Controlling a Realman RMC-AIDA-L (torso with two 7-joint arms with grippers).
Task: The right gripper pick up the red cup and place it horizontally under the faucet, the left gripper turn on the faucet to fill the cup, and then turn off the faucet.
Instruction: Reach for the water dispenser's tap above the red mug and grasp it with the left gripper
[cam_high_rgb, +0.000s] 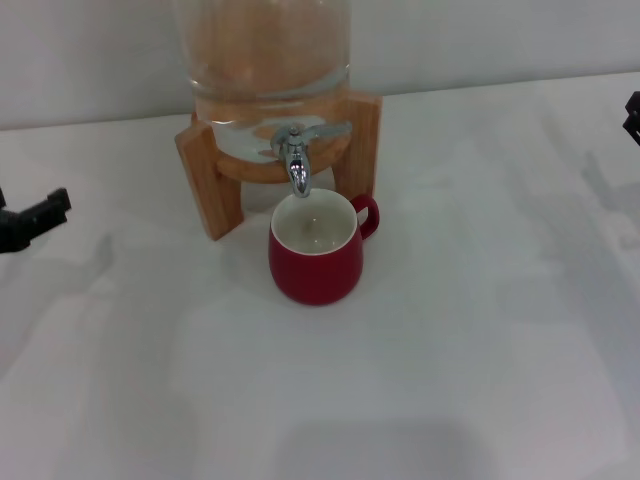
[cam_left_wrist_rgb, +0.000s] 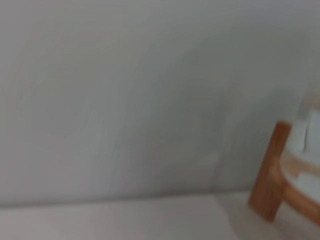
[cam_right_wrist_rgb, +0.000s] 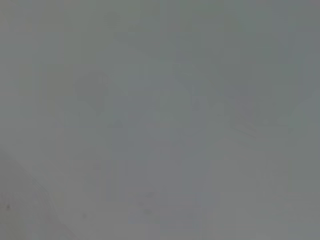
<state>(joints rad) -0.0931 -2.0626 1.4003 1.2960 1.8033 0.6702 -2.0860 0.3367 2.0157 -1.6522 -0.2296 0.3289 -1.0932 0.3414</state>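
Note:
The red cup (cam_high_rgb: 317, 257) stands upright on the white table, right under the faucet (cam_high_rgb: 297, 152), with its handle to the right. Its cream inside shows. The faucet's lever points to the right. It sits on a glass dispenser (cam_high_rgb: 262, 50) in a wooden stand (cam_high_rgb: 208, 180), which also shows in the left wrist view (cam_left_wrist_rgb: 272, 175). My left gripper (cam_high_rgb: 35, 220) is at the far left edge, well away from the stand. Only a black tip of my right gripper (cam_high_rgb: 633, 115) shows at the far right edge. Neither holds anything that I can see.
The white table (cam_high_rgb: 450, 350) spreads in front of and beside the cup. A pale wall (cam_high_rgb: 500, 40) runs behind the dispenser. The right wrist view shows only a plain grey surface.

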